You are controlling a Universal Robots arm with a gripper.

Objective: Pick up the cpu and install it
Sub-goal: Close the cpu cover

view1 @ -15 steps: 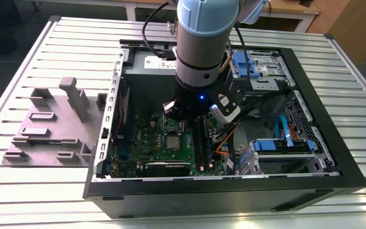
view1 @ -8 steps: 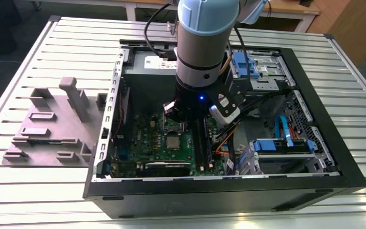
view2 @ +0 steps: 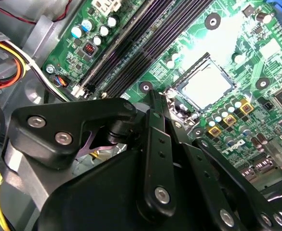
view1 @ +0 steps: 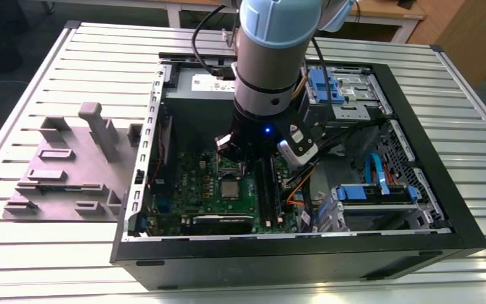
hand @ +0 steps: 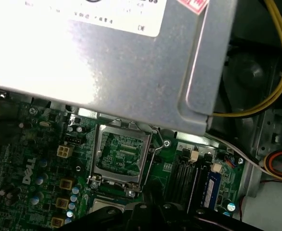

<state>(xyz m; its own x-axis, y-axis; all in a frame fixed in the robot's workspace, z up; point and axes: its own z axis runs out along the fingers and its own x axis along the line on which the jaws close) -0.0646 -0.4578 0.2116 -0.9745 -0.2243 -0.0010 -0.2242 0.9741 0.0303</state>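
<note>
The cpu [view2: 206,86] is lying flat on the motherboard [view2: 194,24], silver top up, with nothing gripping it. The gripper [view2: 153,96] hangs just beside it. Open or closed? It is closed.

In the exterior view the cpu [view1: 228,188] sits at six o'clock from the arm [view1: 268,57]. The memory slots [view1: 264,183] are at its three o'clock and the grey box [view1: 194,101] is up at twelve. The hinged frame [hand: 119,154] looks flipped open.

The risk now, as I judge it: if the chip sits slightly skewed, any push down could damage it. A low sideways move could also clip that frame or the slots, close as they are.
</note>
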